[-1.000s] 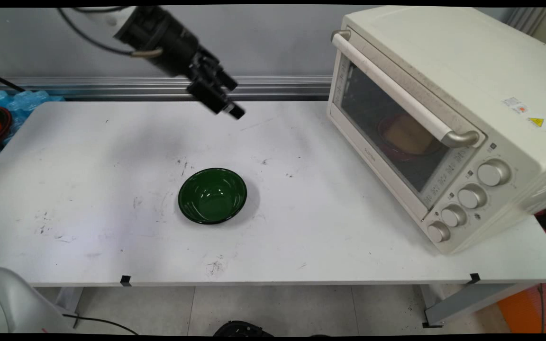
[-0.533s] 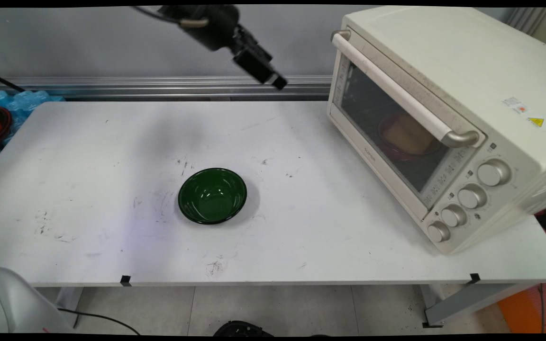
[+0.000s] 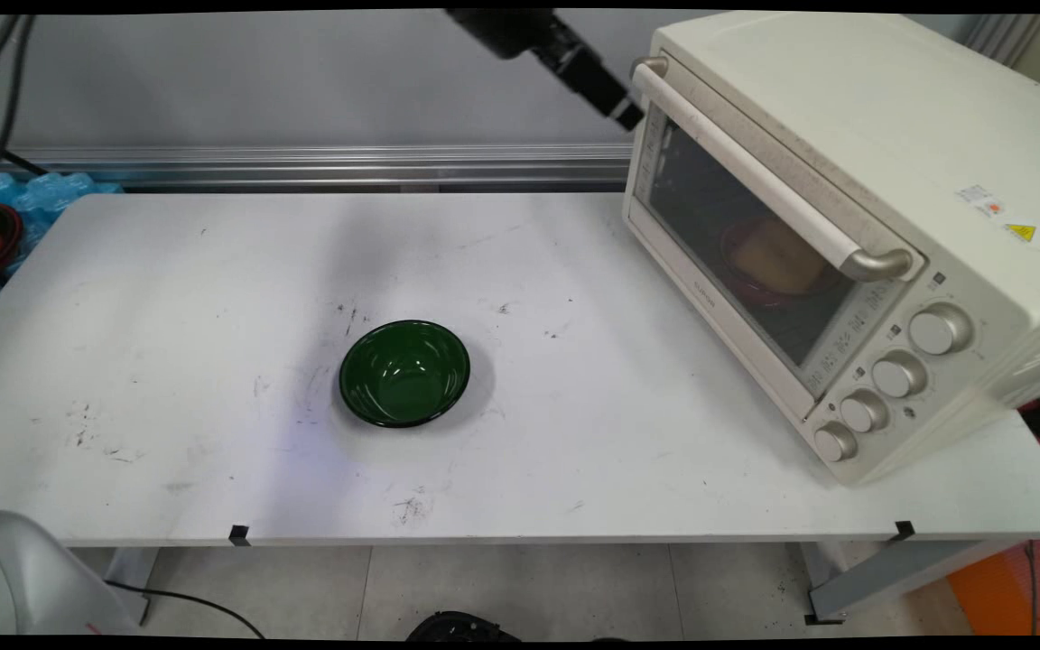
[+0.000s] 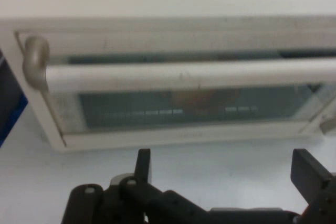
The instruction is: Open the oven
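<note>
1. Swung rightward from above mid-counter (image 3: 213, 271): gripper (image 3: 628, 116), fingers (image 4: 143, 162) spread and empty, now beside the oven (image 3: 845, 226) handle (image 3: 755, 171).
2. Unmoved on counter: green bowl (image 3: 404, 372).

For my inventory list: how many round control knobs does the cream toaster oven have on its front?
4, in a rising row on the cream toaster oven's front right panel: bottom, second, third, top.

Oven (image 3: 854, 226) with shut door fills the tabletop's (image 3: 168, 361) right side; bowl (image 3: 404, 372) sits mid-table, open surface around it.
</note>
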{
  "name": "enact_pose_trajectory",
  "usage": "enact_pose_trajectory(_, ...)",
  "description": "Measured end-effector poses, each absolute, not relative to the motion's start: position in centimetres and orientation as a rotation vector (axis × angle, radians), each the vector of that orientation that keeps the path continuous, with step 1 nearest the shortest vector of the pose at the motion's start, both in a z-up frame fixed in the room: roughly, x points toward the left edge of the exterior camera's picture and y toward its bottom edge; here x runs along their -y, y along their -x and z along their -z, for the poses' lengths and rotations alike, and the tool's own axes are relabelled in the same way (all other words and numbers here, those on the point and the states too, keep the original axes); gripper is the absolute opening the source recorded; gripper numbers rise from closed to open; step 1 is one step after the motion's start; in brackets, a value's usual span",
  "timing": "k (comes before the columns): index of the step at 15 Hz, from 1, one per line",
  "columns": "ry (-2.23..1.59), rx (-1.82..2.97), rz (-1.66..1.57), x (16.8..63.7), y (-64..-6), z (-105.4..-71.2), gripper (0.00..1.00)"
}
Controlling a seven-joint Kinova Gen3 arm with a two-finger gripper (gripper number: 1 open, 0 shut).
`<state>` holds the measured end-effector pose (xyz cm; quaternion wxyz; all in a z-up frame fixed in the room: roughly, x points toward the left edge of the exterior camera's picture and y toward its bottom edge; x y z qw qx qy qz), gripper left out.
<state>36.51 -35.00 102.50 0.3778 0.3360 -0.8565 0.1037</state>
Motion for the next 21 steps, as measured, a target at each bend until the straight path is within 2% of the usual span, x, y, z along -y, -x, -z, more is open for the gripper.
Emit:
enact_pose_trajectory(10, -0.905, 2.201, -0.306, 39.0, -29.6, -102.9, 1.00)
enact_pose_trajectory(11, -0.906, 2.205, -0.311, 39.2, -29.1, -102.9, 0.00)
enact_pose_trajectory(21, -0.937, 2.255, -0.359, 41.0, -25.5, -102.7, 0.00)
